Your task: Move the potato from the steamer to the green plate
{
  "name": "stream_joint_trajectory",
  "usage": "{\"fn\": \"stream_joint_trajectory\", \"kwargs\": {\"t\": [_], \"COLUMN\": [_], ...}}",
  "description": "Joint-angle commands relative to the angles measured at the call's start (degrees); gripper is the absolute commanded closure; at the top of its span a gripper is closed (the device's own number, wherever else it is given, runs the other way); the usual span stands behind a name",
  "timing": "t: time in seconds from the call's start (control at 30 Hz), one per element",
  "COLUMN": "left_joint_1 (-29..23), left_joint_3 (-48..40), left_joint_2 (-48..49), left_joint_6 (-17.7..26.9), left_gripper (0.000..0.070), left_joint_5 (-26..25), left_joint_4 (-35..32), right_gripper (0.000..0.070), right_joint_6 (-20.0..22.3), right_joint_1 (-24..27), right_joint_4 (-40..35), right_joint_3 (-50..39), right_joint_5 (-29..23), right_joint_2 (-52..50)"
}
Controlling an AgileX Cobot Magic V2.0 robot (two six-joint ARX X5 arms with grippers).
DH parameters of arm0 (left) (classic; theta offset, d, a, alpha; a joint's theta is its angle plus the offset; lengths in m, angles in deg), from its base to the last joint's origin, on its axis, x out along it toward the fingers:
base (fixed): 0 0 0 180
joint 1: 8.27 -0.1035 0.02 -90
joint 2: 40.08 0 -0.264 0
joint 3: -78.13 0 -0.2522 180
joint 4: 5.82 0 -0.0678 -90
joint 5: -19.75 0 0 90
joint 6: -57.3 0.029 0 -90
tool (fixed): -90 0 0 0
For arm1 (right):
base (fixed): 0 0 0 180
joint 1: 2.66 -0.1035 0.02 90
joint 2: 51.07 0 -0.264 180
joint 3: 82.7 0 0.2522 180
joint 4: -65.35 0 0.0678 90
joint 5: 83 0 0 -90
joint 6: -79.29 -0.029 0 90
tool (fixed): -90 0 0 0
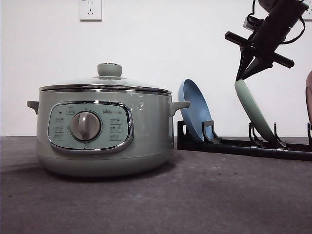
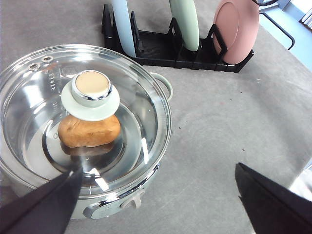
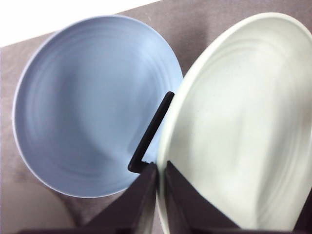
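Note:
The steamer (image 1: 102, 129) stands at the left of the table with its glass lid (image 2: 83, 112) on. Through the lid I see the potato (image 2: 90, 131) lying on the pot's floor under the green knob. My left gripper (image 2: 158, 170) hovers open above the steamer's near side, its fingers (image 2: 44, 204) spread wide and holding nothing. The green plate (image 1: 253, 112) leans upright in the black rack (image 1: 243, 146). My right gripper (image 1: 242, 78) is at its top rim, and the fingers (image 3: 141, 195) are shut on the green plate's (image 3: 243, 122) edge.
A blue plate (image 1: 195, 109) stands in the rack's left slot, close beside the green one (image 2: 185, 22). A pink plate (image 2: 236, 29) occupies the right slot. The rack sits behind and to the right of the steamer, with bare grey table in front.

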Motion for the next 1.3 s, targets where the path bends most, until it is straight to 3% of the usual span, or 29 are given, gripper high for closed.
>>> {"fn": "stream_joint_trajectory", "kwargs": {"t": [0.0, 0.3, 0.43, 0.6, 0.83, 1.03, 1.27], "left_joint_1": [0.24, 0.24, 0.24, 0.24, 0.24, 0.24, 0.24], "left_joint_3": [1.42, 1.42, 1.42, 1.42, 1.42, 1.42, 1.42], "left_joint_2": [-0.55, -0.55, -0.55, -0.55, -0.54, -0.52, -0.52], "left_joint_6": [0.74, 0.76, 0.76, 0.76, 0.94, 0.97, 1.02], "left_gripper": [0.0065, 0.0065, 0.0065, 0.0065, 0.0065, 0.0065, 0.0065], "left_joint_5": [-0.33, -0.33, -0.33, -0.33, -0.33, -0.33, -0.33], "left_joint_4": [-0.42, -0.36, -0.29, 0.24, 1.24, 1.20, 1.22], "right_gripper": [0.0696, 0.0696, 0.0696, 0.0696, 0.0696, 0.0696, 0.0696], "right_joint_6": [-0.97, -1.41, -1.18, 0.75, 6.64, 13.39, 17.53], "right_joint_1": [0.07, 0.13, 0.18, 0.00, -1.54, -5.40, -16.03], "right_joint_4": [-1.16, -2.06, -2.13, -0.77, 6.13, 16.16, 25.18], "right_joint_3": [1.93, 2.00, 2.01, 1.99, 1.98, 1.61, -0.58], "right_joint_5": [0.17, 0.67, 3.91, 7.56, 7.65, 6.57, -3.14], "right_joint_2": [-1.01, -8.36, -12.63, -17.93, -25.18, -29.52, -33.45]}}
